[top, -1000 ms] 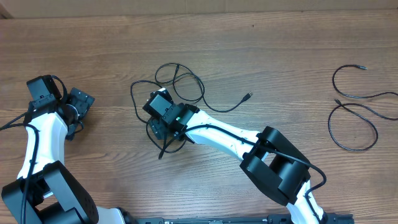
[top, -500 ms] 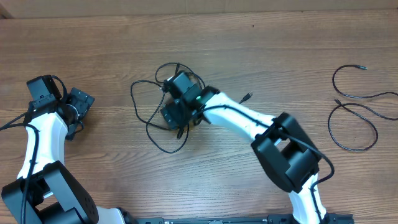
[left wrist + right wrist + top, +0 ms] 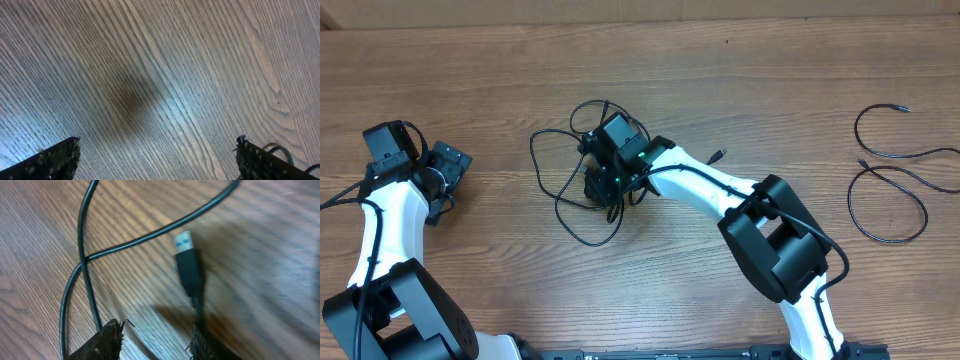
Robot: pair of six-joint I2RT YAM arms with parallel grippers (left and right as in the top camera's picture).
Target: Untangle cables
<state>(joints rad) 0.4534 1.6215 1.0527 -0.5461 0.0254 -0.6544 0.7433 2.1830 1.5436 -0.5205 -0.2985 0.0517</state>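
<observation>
Overhead view. The tangle (image 3: 570, 180) of thin black cables lies on the table (image 3: 740, 80), and I take it as my reference. The right end effector (image 3: 603, 188) is down on the tangle, at the side nearest the robot's base. The left end effector (image 3: 448, 165) rests well apart from the tangle, on its own arm's side. Two separate cables (image 3: 924, 212) lie well apart from the tangle on the opposite side, each clear of the other.

Left wrist view. The left end effector (image 3: 156, 152) is spread wide with only bare table between its tips. It holds nothing and touches nothing.

Right wrist view. A plug (image 3: 187, 265) with a blue tip lies just ahead of the right end effector. Its cord runs back against one of the fingers (image 3: 200, 345). Two strands of the tangle cross beside the plug, and one strand reaches the other finger. The fingers are partly apart, with table showing between them. I cannot confirm a firm grip on either strand.

Judgement. The step in hand is freeing the plug end from the tangle. To do it well I would close on the cord just behind the plug only. I would then draw it slowly away from the tangle, watching that the crossed strands loosen rather than tighten.
</observation>
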